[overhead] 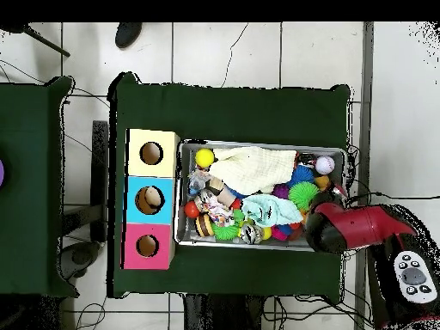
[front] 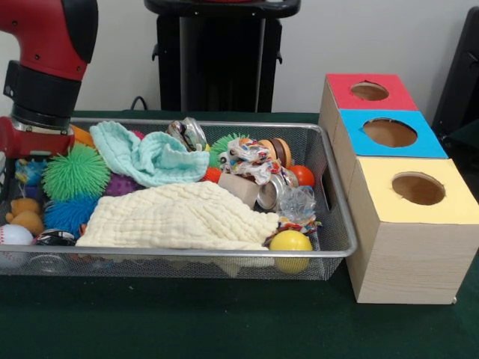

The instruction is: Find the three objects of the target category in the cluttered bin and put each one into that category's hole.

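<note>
The wire mesh bin (front: pixel 187 254) is full of toys and cloths; it also shows in the overhead view (overhead: pixel 258 144). A brown teddy bear (front: pixel 26 215) lies at its left end in the front view. An orange, dark-striped thing (front: pixel 278 152) lies near the rope toy; I cannot tell whether it is the tiger. No duck shows. My red and black arm (front: pixel 41 67) comes down over that left end, close above the bear, and shows in the overhead view (overhead: pixel 344 225). My gripper is hidden below the wrist. The red-topped box's hole (front: pixel 369 91) is empty, and shows from above (overhead: pixel 147 246).
A cream cloth (front: pixel 179 217) and a teal cloth (front: pixel 153 157) cover much of the bin. Green (front: pixel 75 170) and blue spiky balls, a rope toy (front: pixel 251 158), a yellow ball (front: pixel 290 243) and a baseball (front: pixel 15 235) lie around. Blue-topped (front: pixel 389 132) and yellow-topped (front: pixel 418 188) boxes stand beside the red one.
</note>
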Motion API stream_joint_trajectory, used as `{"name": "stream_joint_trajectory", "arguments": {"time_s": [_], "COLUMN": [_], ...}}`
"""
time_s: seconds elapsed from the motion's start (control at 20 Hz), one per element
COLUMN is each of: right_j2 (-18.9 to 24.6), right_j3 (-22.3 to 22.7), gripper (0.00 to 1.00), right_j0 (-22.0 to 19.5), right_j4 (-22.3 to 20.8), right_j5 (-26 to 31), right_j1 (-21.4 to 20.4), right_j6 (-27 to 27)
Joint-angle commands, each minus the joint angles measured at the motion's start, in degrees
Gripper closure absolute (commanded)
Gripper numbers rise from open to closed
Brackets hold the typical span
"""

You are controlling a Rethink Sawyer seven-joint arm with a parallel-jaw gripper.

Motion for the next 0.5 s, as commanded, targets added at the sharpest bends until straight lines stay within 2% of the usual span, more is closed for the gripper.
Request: {"name": "stream_joint_trajectory", "arguments": {"time_s": [0.05, 0.2, 0.5], "right_j2": [0.5, 0.7, 4.5], "right_j3": [-1.1, -1.1, -0.3], "gripper": [0.0, 0.0, 0.0], "right_j0": [-0.2, -0.7, -4.2], "right_j4": [1.9, 2.2, 2.0], "right_j5": [-3.3, -4.4, -8.5], "right_j1": [4.2, 4.6, 5.3], "right_j6": [9.1, 9.1, 8.2]}}
